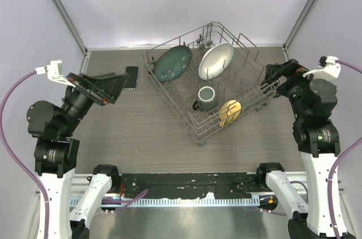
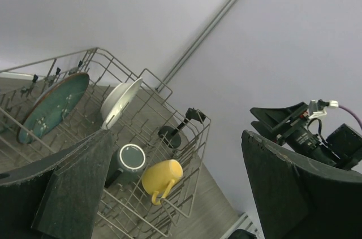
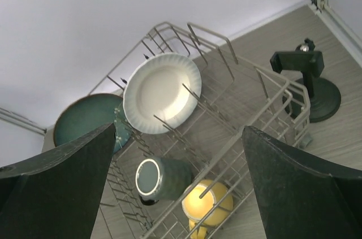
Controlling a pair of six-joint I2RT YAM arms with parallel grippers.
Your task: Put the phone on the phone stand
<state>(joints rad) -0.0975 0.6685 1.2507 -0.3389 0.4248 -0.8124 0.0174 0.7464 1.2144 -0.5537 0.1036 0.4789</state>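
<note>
The left fingers [image 2: 68, 194] and the right fingers [image 3: 294, 194] stand wide open, holding nothing. The thin black glossy phone [image 1: 132, 76] lies flat on the grey bench [image 1: 141, 131], upper left; the small black round-based phone stand [image 3: 310, 83] sits past the wire dish rack [image 1: 199, 136], so a carried phone could strike the wires

Left gripper [image 1: 115, 85] and right gripper [image 1: 270, 78] raised, facing inward, fingers [image 2: 73, 188] wide apart.
</note>
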